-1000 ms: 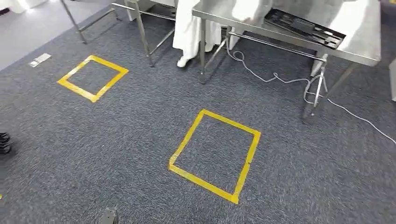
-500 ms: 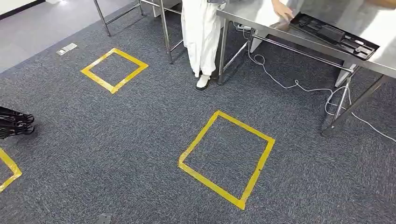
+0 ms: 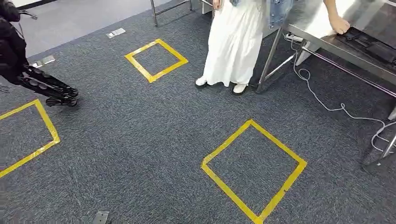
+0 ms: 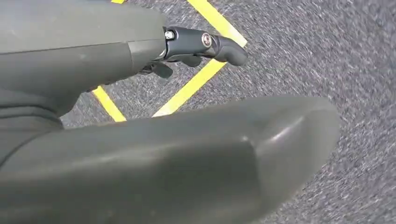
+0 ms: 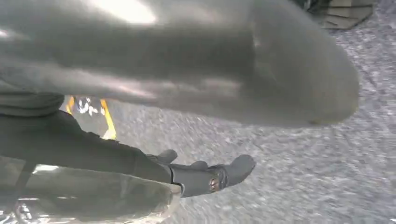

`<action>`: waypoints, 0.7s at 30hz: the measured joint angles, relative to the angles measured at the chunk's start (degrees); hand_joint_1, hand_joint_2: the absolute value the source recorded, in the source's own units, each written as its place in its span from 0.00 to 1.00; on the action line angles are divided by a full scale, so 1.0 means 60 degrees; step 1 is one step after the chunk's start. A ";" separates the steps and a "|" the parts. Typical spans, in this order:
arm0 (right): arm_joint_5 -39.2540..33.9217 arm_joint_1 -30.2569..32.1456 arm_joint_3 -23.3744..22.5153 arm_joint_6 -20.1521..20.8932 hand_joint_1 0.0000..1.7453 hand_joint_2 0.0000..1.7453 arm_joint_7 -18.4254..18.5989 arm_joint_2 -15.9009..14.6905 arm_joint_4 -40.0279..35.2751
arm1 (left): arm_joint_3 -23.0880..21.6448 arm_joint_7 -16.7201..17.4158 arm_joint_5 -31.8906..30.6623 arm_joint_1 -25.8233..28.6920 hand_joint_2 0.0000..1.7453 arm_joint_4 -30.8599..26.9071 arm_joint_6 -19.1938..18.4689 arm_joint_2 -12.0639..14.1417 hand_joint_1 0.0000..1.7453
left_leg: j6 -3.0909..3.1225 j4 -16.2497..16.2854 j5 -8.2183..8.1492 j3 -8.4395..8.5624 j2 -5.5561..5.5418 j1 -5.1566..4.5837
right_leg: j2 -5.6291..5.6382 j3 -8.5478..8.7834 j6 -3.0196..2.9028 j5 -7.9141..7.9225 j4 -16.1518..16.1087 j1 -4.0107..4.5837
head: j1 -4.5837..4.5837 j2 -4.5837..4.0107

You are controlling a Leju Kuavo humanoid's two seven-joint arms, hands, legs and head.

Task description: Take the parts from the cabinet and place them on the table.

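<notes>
1. Grey carpet (image 3: 140, 140) covers the floor, marked with yellow tape squares, the nearest (image 3: 254, 170) lying ahead and to the right.
2. Compared with the head views of a moment ago, the whole scene has slid across the picture. This is the camera turning with the robot, not a move of the things.
3. At the upper right stands the steel worktop (image 3: 322, 42), now cut by the picture's edge. It carries a black tray (image 3: 373, 46) of dark items, and whether these are the parts cannot be told.
4. A person (image 3: 236, 42) in a white skirt stands just beside the worktop, one hand (image 3: 339, 23) resting at the tray's near end. A cable (image 3: 327, 105) trails across the carpet below.
5. Dark legs of another machine (image 3: 46, 86) have come into the picture at the far left.
6. The left hand (image 4: 116, 56) hangs over the carpet, its fingers (image 4: 205, 42) straight and apart from the thumb, with nothing between them.
7. The right hand (image 5: 140, 163) also hangs low. The glossy thing (image 5: 93, 198) against its fingers is the hand's own shell, and the hand holds nothing.
8. Judgement: the robot is mid-walk between cabinet and worktop, and no placing can begin until it faces the worktop squarely.
</notes>
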 joint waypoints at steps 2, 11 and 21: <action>-0.0051 -0.0036 -0.0059 -0.0033 0.00 0.00 -0.0003 0.0000 0.0000 | -0.0003 0.0054 -0.0084 -0.0015 0.00 0.0000 -0.0043 -0.0011 0.00 | -0.0092 0.0032 -0.0004 -0.0058 -0.0119 0.0021 | -0.0116 0.0041 -0.0165 0.0004 0.0007 0.0034 | -0.0028 -0.0003; -0.0409 0.0069 -0.0409 -0.0244 0.00 0.00 -0.0036 0.0139 -0.0004 | -0.0153 0.0460 -0.0621 -0.0233 0.00 -0.0004 -0.0149 -0.0029 0.00 | -0.0430 0.3336 -0.1384 -0.1723 0.1129 0.0145 | -0.1048 0.0226 -0.0554 -0.0044 -0.0038 0.0022 | -0.0123 0.0000; -0.0573 0.0057 -0.0838 -0.0412 0.00 0.00 -0.0029 0.0299 -0.0018 | -0.0397 0.0637 -0.0933 -0.0542 0.00 -0.0026 -0.0309 0.0048 0.00 | 0.0057 -0.0019 0.0057 0.0008 0.1506 -0.0023 | -0.1911 0.0413 -0.0272 -0.0316 -0.0073 0.0335 | -0.0101 -0.0003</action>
